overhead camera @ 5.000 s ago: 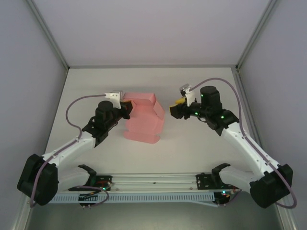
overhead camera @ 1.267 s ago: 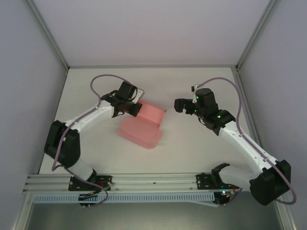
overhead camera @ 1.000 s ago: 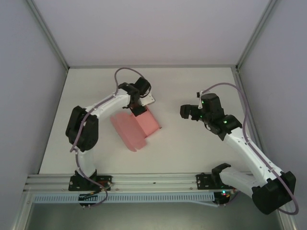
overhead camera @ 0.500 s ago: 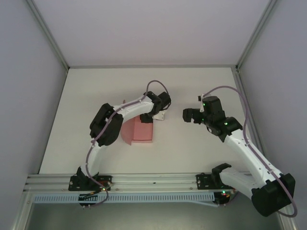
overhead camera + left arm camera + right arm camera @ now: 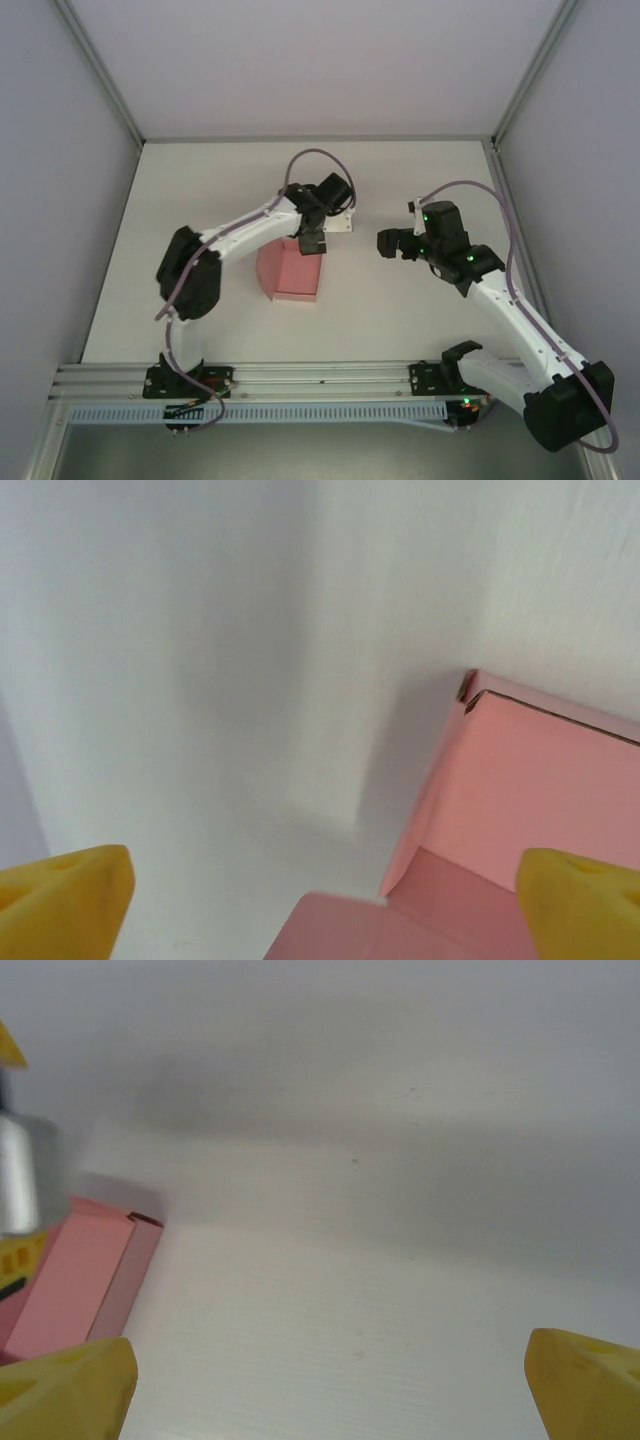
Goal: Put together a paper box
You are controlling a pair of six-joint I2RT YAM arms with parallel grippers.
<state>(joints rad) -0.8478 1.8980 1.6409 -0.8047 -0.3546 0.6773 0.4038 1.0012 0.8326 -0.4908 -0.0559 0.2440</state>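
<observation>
The pink paper box (image 5: pixel 292 272) lies partly folded on the white table, left of centre, with one wall standing along its left side. My left gripper (image 5: pixel 311 243) hangs over the box's far edge, pointing down. In the left wrist view the left gripper (image 5: pixel 320 910) is open, its yellow fingertips (image 5: pixel 62 898) wide apart, with a pink flap and an upright wall of the box (image 5: pixel 520 800) between and beyond them. My right gripper (image 5: pixel 386 243) hovers to the right of the box, apart from it; the right gripper (image 5: pixel 325 1390) is open over bare table, and the box (image 5: pixel 85 1275) shows at the left edge.
The white table (image 5: pixel 420 320) is closed in by grey walls with metal corner posts (image 5: pixel 100 75). A rail (image 5: pixel 320 378) runs along the near edge by the arm bases. The left arm's metal wrist part (image 5: pixel 20 1170) shows in the right wrist view.
My left arm swung from the box's left side round to its far right edge, and the box turned and folded up more compactly. The right gripper shifted slightly.
</observation>
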